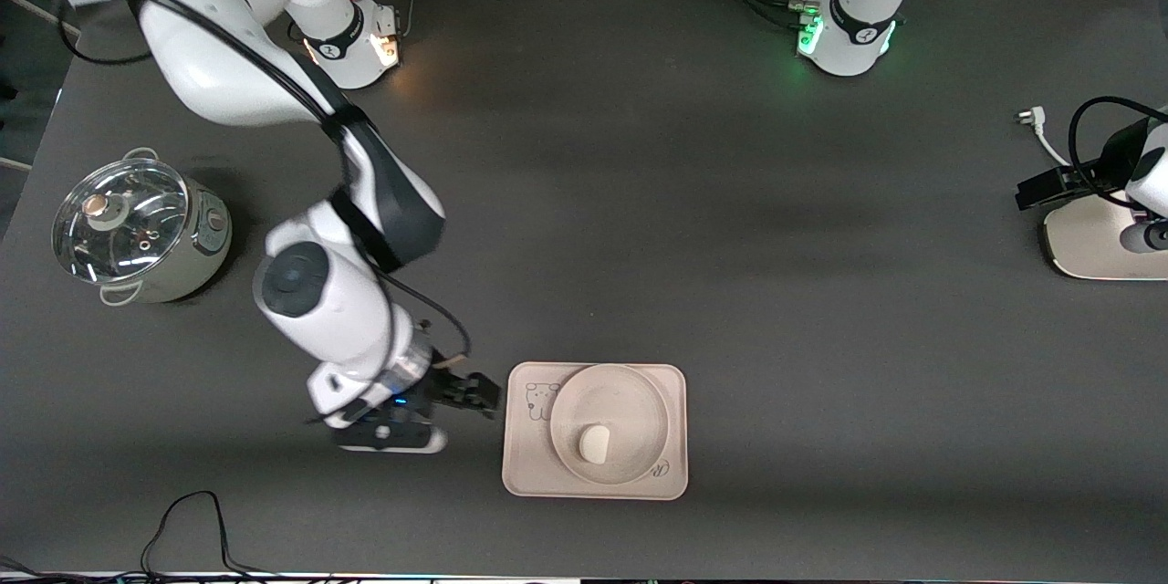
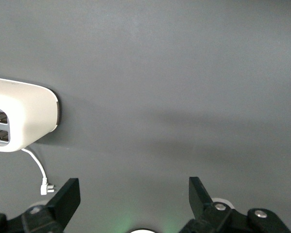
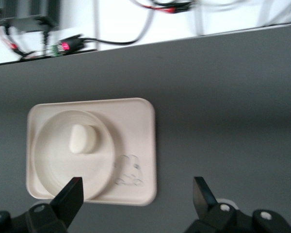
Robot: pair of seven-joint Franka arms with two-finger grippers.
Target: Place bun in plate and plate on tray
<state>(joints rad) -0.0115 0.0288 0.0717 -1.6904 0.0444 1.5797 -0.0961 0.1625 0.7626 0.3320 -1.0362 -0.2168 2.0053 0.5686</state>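
The cream rectangular tray (image 1: 529,461) lies near the table's front edge. The round plate (image 1: 630,392) sits on it, and the small off-white bun (image 1: 595,444) lies in the plate. My right gripper (image 1: 482,396) is open and empty, high beside the tray's end toward the right arm. In the right wrist view its open gripper (image 3: 137,194) frames the tray (image 3: 143,141), the plate (image 3: 53,165) and the bun (image 3: 82,138). My left gripper (image 2: 133,196) is open and empty, and waits over the left arm's end of the table (image 1: 1040,190).
A pot with a glass lid (image 1: 137,228) stands at the right arm's end. A white toaster (image 1: 1100,246) with its cord and plug (image 1: 1029,117) stands under the left hand, and shows in the left wrist view (image 2: 24,116). Black cables (image 1: 192,520) lie at the front edge.
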